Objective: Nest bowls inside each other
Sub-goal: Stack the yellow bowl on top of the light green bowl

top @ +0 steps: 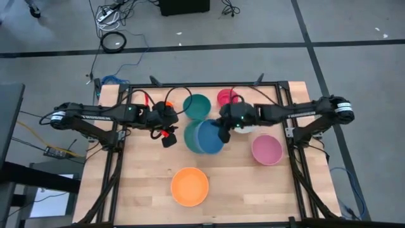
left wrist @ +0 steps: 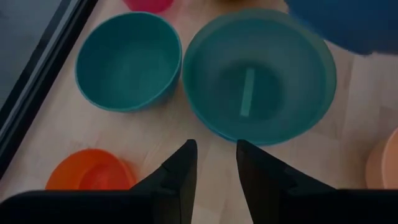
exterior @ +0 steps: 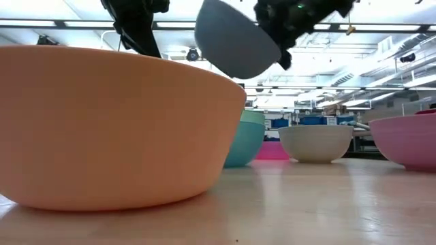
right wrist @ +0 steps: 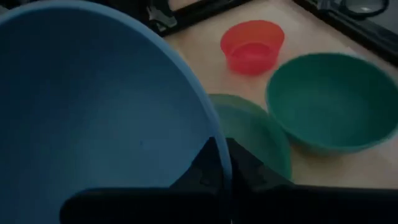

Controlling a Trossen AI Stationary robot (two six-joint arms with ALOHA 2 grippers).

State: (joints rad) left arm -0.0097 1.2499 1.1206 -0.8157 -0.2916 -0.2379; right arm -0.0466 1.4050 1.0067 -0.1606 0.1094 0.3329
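High view, your table (top: pixel 139 190): wooden top, both arms reaching in from the sides.
Right gripper (top: pixel 223 131): you have its fingers pinched together on the rim of the blue bowl (top: pixel 209 137).
Blue bowl: lifted and tilted in the low view, hanging over the sage green bowl (top: pixel 190 134).
Left gripper (top: pixel 168 137): fingers apart, nothing between them, just beside the sage green bowl.
Teal bowl (top: pixel 197 106): behind the sage green one, near it.
Small orange-red bowl (left wrist: pixel 91 169): near your left gripper.
Magenta-red bowl (top: pixel 226 97): at the far edge.
White bowl (exterior: pixel 316 142): under the right arm.
Pink bowl (top: pixel 266 149): right side.
Orange bowl (top: pixel 189 186): near edge, apart from the rest.
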